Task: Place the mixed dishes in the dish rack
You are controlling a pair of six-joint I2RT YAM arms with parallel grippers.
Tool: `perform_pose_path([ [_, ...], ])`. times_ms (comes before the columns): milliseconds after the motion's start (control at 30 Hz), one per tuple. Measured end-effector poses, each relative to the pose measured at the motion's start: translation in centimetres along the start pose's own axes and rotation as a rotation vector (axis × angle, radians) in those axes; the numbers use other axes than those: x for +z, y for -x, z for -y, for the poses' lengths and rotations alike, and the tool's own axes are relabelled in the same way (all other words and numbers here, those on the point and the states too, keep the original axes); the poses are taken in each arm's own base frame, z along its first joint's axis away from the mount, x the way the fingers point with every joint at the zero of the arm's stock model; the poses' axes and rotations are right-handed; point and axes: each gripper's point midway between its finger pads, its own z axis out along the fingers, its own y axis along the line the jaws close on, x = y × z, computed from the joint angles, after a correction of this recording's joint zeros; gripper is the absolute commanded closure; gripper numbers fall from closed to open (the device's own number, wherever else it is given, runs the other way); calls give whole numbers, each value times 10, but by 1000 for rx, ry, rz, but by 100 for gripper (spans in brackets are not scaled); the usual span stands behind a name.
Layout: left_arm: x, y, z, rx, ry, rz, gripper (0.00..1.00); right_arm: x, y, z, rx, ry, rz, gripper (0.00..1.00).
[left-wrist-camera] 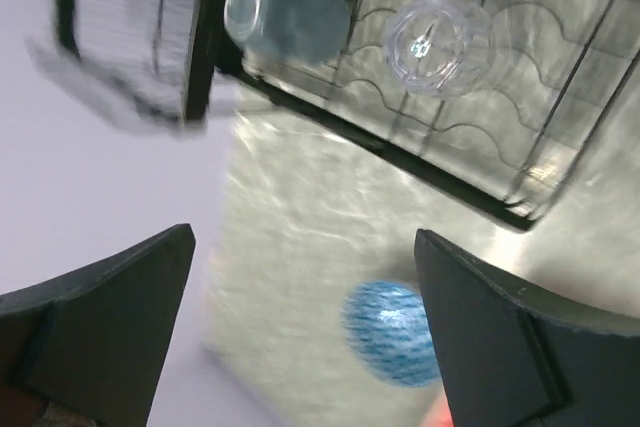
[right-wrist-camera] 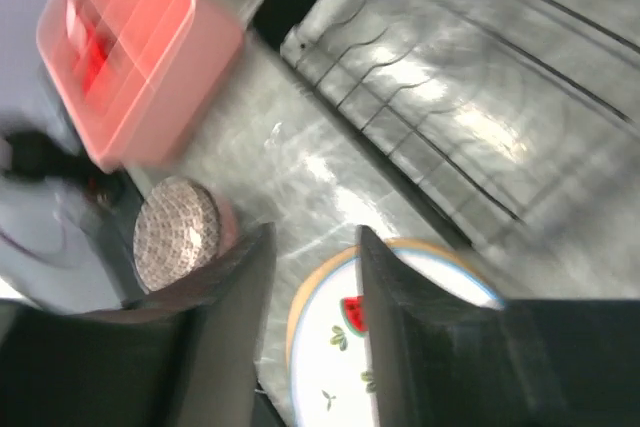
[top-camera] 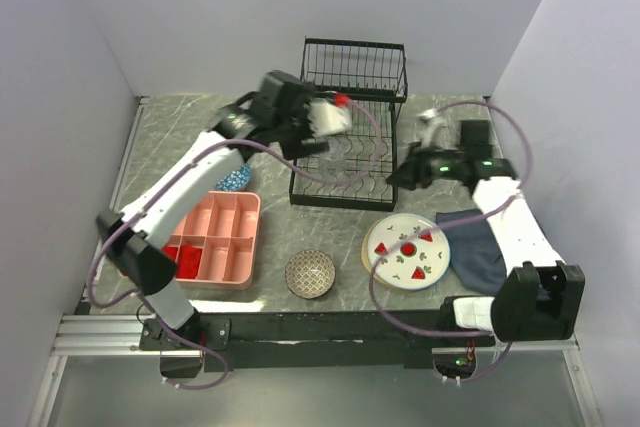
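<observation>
The black wire dish rack (top-camera: 350, 132) stands at the back centre, with one clear glass and one blue-grey cup lying on its base. My left gripper (top-camera: 325, 119) hangs over the rack's left side, open and empty (left-wrist-camera: 305, 237). The blue bowl (top-camera: 233, 179) sits on the table left of the rack and shows below my left jaws (left-wrist-camera: 395, 332). The watermelon plate (top-camera: 407, 252) lies front right, with a tan rim (right-wrist-camera: 300, 297) showing under it. My right gripper (top-camera: 395, 179) hovers above it by the rack's front right corner, open and empty (right-wrist-camera: 315, 277). The pinkish-brown bowl (top-camera: 310, 273) sits front centre.
A pink compartment tray (top-camera: 215, 237) with red pieces lies front left, next to the blue bowl. A dark blue-grey cloth (top-camera: 475, 247) lies right of the plate. Walls close in the table at left, back and right.
</observation>
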Motion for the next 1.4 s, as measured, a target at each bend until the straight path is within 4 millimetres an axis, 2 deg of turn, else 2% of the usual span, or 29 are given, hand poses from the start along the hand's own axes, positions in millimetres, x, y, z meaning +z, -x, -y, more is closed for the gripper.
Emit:
perform_pose_path([
  [33,-6,-10,-1,-97,18,10,19,14,-6,-14,-82,11,-45,93],
  [67,-9,-22,-4,-224,47,20,29,25,-11,-29,-166,30,-81,100],
  [100,-10,-35,-4,-328,68,20,64,34,-16,-41,-225,46,-108,100],
  [133,-11,-55,-4,-459,90,14,87,44,-21,-54,-288,46,-141,100],
  [167,-10,-74,0,-594,104,6,99,49,-22,-60,-329,37,-153,100],
  [267,1,-120,23,-897,117,-50,99,69,-21,-65,-486,-16,-199,100],
  [300,7,-126,33,-969,108,-62,99,76,-20,-63,-533,-35,-210,100],
  [400,26,-131,65,-1140,54,-102,99,105,-24,-56,-743,-97,-257,100],
  [500,34,-131,77,-1246,30,-118,99,127,-31,-52,-886,-117,-296,100],
  [600,35,-137,70,-1321,47,-107,99,149,-35,-40,-974,-153,-339,100],
  [767,32,-157,52,-1413,112,-95,99,187,-32,-18,-1005,-208,-385,100],
  [900,30,-167,44,-1452,141,-89,99,204,-30,-7,-1018,-237,-396,100],
  [1067,30,-165,43,-1463,131,-77,99,231,-12,2,-1045,-288,-375,100],
  [1167,31,-164,44,-1465,121,-73,99,240,-9,11,-1051,-321,-375,100],
  [1400,36,-165,48,-1471,99,-79,99,242,-3,43,-1038,-424,-397,100],
])
